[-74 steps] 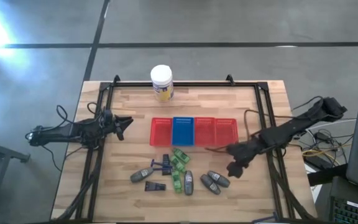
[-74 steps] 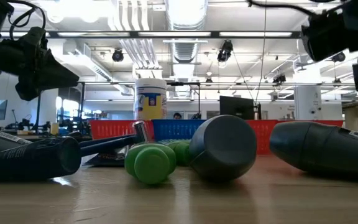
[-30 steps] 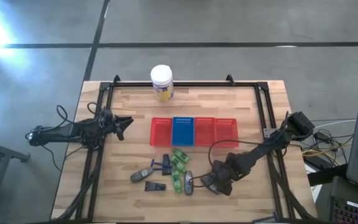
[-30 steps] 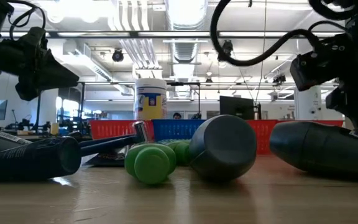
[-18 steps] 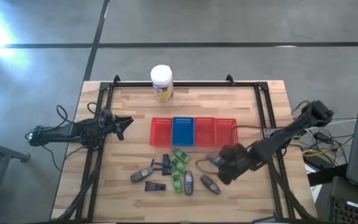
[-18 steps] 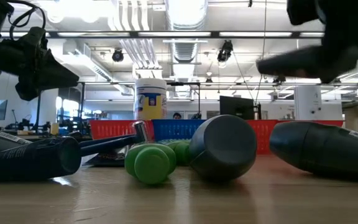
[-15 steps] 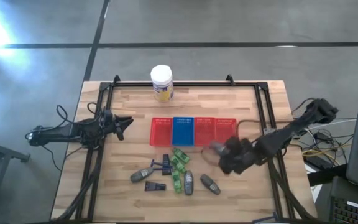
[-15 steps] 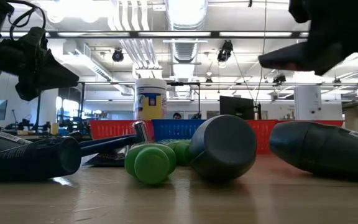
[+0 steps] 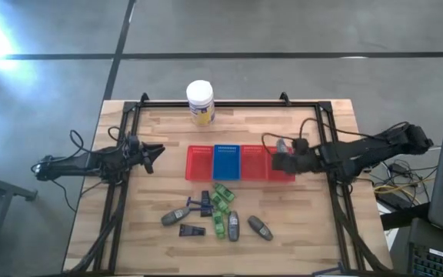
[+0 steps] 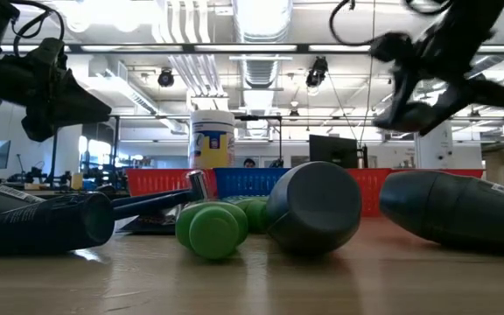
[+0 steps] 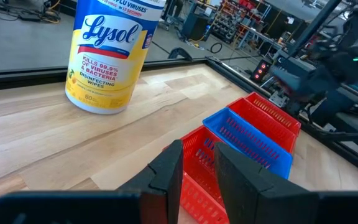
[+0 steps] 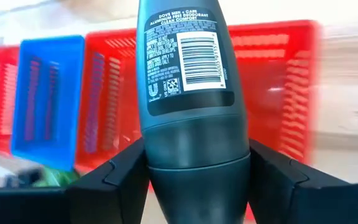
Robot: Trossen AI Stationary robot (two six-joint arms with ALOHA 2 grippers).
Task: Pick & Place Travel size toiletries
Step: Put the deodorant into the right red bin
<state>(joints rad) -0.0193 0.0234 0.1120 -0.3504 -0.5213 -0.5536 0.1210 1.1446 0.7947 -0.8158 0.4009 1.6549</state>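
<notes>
While over the red trays (image 9: 279,163), the right gripper (image 12: 194,177) clamps a grey deodorant (image 12: 191,81) (label outward).

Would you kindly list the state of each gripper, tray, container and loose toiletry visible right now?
Right gripper: shut on the grey deodorant bottle, over the rightmost red tray.
Left gripper: waiting at the table's left edge, holding nothing.
Blue tray: empty as far as the high view shows.
Lysol jar: upright, lid on.
Remaining toiletries: lying loose on the table in front of the trays.
</notes>
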